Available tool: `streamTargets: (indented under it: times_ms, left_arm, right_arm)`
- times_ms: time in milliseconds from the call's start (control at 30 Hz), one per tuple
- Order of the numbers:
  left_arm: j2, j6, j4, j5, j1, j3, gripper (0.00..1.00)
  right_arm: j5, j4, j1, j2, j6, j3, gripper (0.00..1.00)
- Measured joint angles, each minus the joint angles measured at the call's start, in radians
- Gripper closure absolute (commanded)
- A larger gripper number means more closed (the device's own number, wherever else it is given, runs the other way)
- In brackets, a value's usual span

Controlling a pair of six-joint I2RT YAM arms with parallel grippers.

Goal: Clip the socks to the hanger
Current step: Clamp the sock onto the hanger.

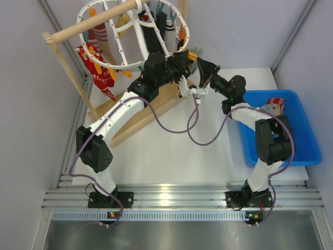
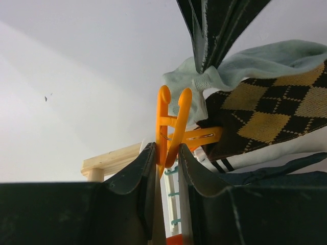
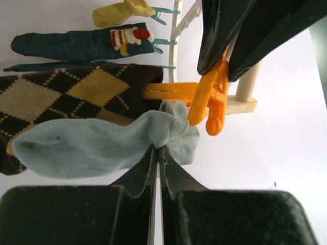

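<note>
The white oval hanger [image 1: 136, 32] hangs from the wooden rod with several socks clipped to it. My left gripper [image 1: 183, 61] is shut on an orange clip [image 2: 171, 120], squeezing its lower end between the fingers; the clip's rounded tips stand slightly apart. My right gripper [image 3: 158, 149] is shut on the cuff of a plain pale grey-blue sock [image 3: 92, 145] and holds it right beside those clip tips [image 3: 207, 109]. A brown-and-black argyle sock [image 3: 76, 92] hangs on a neighbouring orange clip just behind. A navy sock [image 3: 71, 45] and a yellow sock [image 3: 122, 11] hang further along.
The wooden rack's rod [image 1: 88, 23] and slanted base [image 1: 151, 112] stand at the back left. A blue bin [image 1: 304, 148] at the right holds a red patterned sock [image 1: 276, 103]. Red socks [image 1: 99, 73] dangle at the hanger's left side.
</note>
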Motion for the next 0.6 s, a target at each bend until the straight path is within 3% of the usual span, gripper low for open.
streamTargets:
  times_ms: [400,600]
  left_arm:
    - [0.000,0.016,0.002,-0.002,0.001,-0.006,1.00]
    - [0.000,0.026,0.009,-0.004,0.003,-0.017,1.00]
  right_arm:
    - [-0.110,-0.019,-0.078,-0.002,-0.038,0.071,1.00]
    - [-0.159,-0.127,-0.078,-0.005,-0.090,0.098,1.00]
